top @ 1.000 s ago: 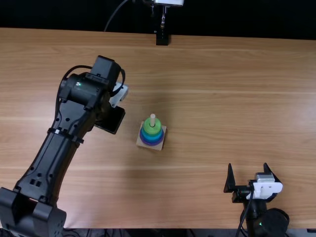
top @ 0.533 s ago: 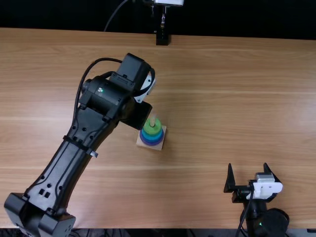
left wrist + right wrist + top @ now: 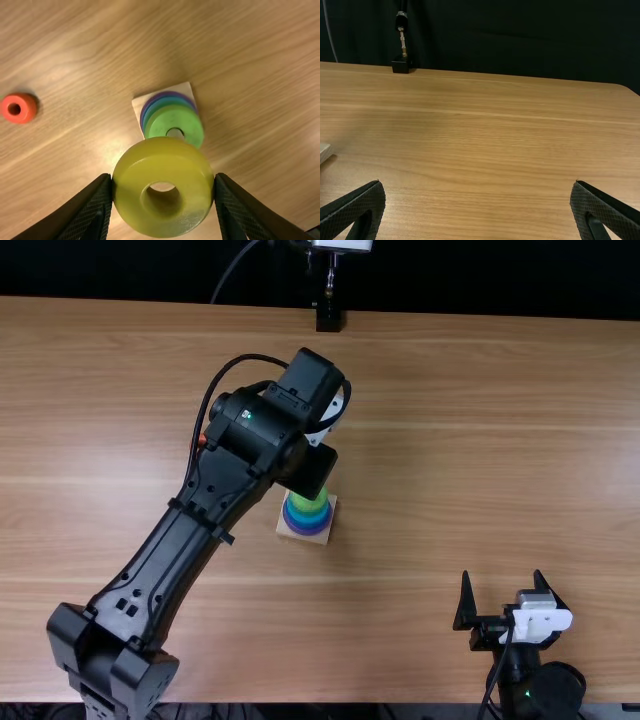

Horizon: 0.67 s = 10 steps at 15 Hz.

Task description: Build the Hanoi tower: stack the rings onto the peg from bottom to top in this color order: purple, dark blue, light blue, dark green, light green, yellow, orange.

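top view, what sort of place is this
Probably a robotics workspace: two black robot arms over a wooden table, a ring-stacking toy on it, and a dark backdrop behind.

the left arm [image 3: 245,430] partly overhangs the stacked rings [image 3: 307,517].

Robotics lab, robot arms [image 3: 150,565], dark backdrop [image 3: 520,40]
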Each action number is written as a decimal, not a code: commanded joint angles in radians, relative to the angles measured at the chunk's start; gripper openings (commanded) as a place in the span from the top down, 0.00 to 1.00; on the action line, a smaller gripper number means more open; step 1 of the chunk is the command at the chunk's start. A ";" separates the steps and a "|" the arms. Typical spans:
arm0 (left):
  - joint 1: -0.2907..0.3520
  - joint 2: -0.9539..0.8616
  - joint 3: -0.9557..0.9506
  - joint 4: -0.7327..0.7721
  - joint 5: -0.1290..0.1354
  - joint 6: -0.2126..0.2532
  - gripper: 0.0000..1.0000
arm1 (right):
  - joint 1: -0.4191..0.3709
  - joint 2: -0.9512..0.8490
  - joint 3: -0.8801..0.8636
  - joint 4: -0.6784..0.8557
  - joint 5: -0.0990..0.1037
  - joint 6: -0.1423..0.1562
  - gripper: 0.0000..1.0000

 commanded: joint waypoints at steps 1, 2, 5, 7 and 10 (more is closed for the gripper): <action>-0.017 0.031 0.043 0.000 0.002 -0.013 1.00 | -0.010 -0.013 -0.050 -0.075 -0.005 -0.002 0.00; -0.019 0.034 0.044 0.000 0.002 -0.013 1.00 | -0.010 -0.013 -0.050 -0.077 -0.007 0.000 0.00; -0.037 0.053 0.044 0.000 0.002 -0.013 1.00 | -0.010 -0.013 -0.050 -0.077 -0.007 0.000 0.00; -0.039 0.056 0.043 -0.002 0.002 -0.028 1.00 | -0.010 -0.013 -0.050 -0.077 -0.007 -0.002 0.00; -0.040 0.059 0.040 -0.002 0.002 -0.028 1.00 | -0.010 -0.013 -0.050 -0.077 -0.005 -0.002 0.00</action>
